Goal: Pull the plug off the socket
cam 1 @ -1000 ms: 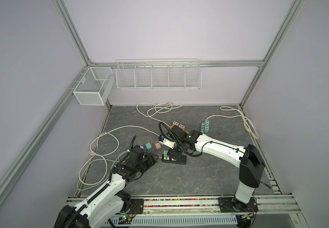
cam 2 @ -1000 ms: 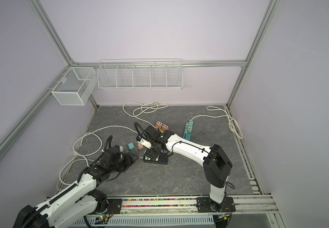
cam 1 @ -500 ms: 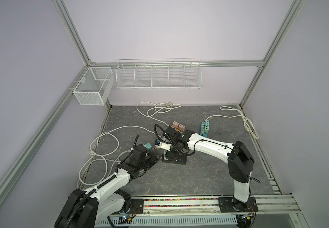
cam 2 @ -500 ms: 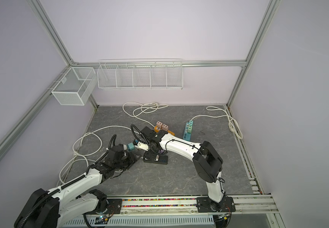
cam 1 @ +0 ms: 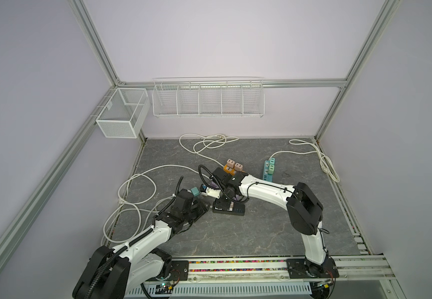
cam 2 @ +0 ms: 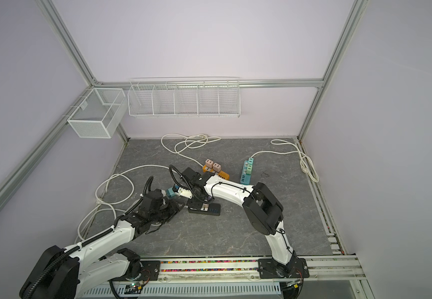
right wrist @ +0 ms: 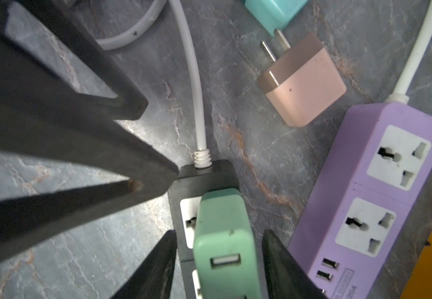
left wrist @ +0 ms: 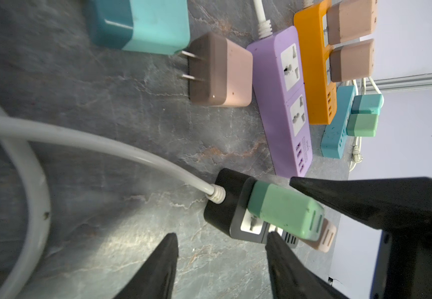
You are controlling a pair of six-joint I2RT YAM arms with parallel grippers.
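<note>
Where the grey marbled worktop [cam 1: 235,240] is busiest, near its middle, a black rectangular power strip [cam 1: 234,211] lies flat with its white cable [left wrist: 106,147] leaving from the left end. Plugged upright into the socket nearest that end is the mint-green block-shaped plug [right wrist: 224,222] with a darker green base. A pale pink plug [left wrist: 321,236] sits in the next socket, just to its right.

The right pincer [right wrist: 218,233] stands over the green plug with its jaws spread, one black fingertip [right wrist: 164,253] on each side of the plug body. A thin band of the socket face shows between plug and finger, so the fingers stand just beside it rather than pinching it.

The left pincer [left wrist: 221,234] is low at the strip's cable end, also spread and holding nothing. In the right wrist view one of its fingertips [right wrist: 158,173] meets the strip's corner beside the cable boot.

Far-left of the strip lie a loose pink plug with a brown base [left wrist: 220,72], prongs bare, and a loose teal plug [left wrist: 142,23]. Beyond are a purple power strip [left wrist: 285,103], an orange power strip [left wrist: 313,64] carrying two pink plugs [left wrist: 351,20] and, farther right, a teal power strip [cam 1: 269,170] carrying one teal plug and one green plug [left wrist: 362,125].
</note>
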